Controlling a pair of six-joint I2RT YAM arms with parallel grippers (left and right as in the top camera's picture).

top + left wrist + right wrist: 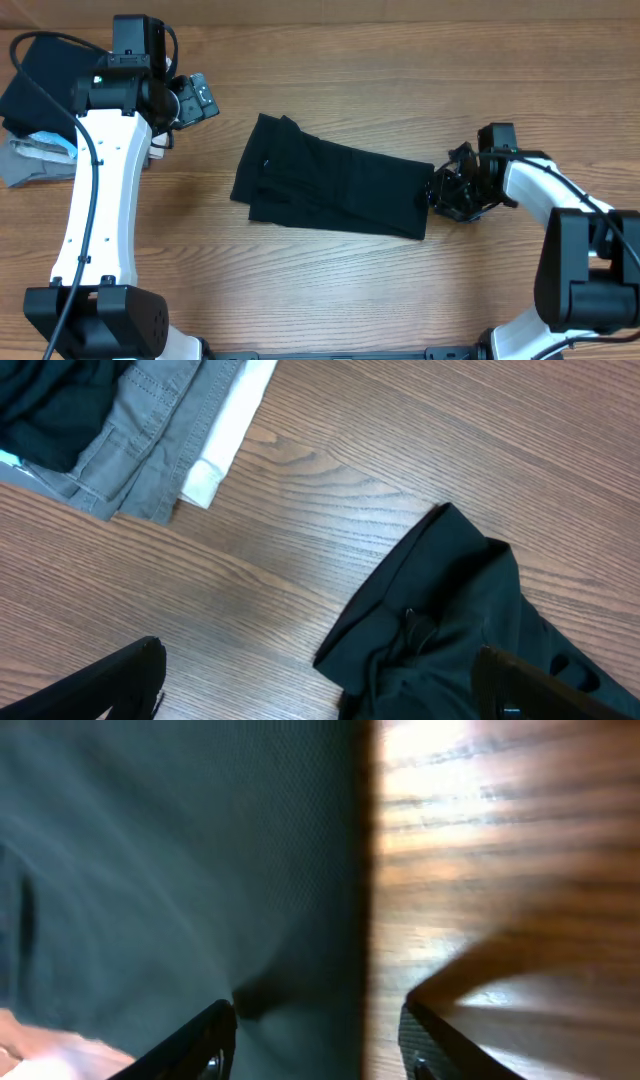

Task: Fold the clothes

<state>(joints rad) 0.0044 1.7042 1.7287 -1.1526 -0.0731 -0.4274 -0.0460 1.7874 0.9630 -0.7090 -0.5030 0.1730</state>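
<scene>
The clothes are a black shirt point(330, 188) lying folded into a long band across the middle of the table, wrinkled at its left end point(450, 620). My right gripper point(440, 192) is low at the band's right end. In the right wrist view its jaws stand apart and straddle the cloth's edge point(180, 850): one finger point(215, 1030) is over the fabric, the other point(425, 1030) over bare wood. My left gripper point(200, 98) hovers open up and to the left of the shirt, holding nothing, and its wrist view shows the shirt's corner below it.
A pile of other folded garments lies at the table's far left: a black one point(45, 75) over grey point(150, 440) and white point(230, 430) pieces. Bare wood point(400, 80) surrounds the shirt.
</scene>
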